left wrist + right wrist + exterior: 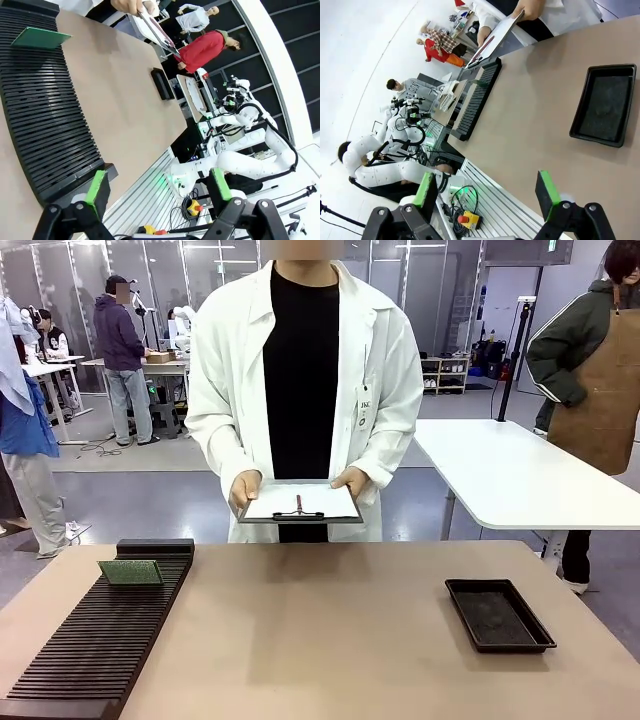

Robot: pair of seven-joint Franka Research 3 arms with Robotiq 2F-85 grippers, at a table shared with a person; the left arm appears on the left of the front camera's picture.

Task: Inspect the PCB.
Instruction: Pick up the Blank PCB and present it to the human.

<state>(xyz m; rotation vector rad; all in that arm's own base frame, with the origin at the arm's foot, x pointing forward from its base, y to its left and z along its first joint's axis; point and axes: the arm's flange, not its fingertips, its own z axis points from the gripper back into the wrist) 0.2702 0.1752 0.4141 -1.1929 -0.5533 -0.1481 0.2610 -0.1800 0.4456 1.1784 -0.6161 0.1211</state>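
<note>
The green PCB (131, 572) lies tilted on the far end of a long black slotted rack (100, 635) at the table's left; the left wrist view shows the PCB (41, 38) at the top left on the rack (45, 115). My left gripper (157, 187) hangs open over the rack's near end, well short of the board. My right gripper (490, 192) is open above the table's near edge, nothing between its fingers. In the right wrist view the PCB (479, 82) is a thin green sliver far off.
A person in a white coat stands at the far side holding a white-papered clipboard (300, 503) with both hands. A black rectangular tray (498, 614) sits at the table's right, also the tray (605, 105) in the right wrist view. Bare tabletop (320, 630) lies between rack and tray.
</note>
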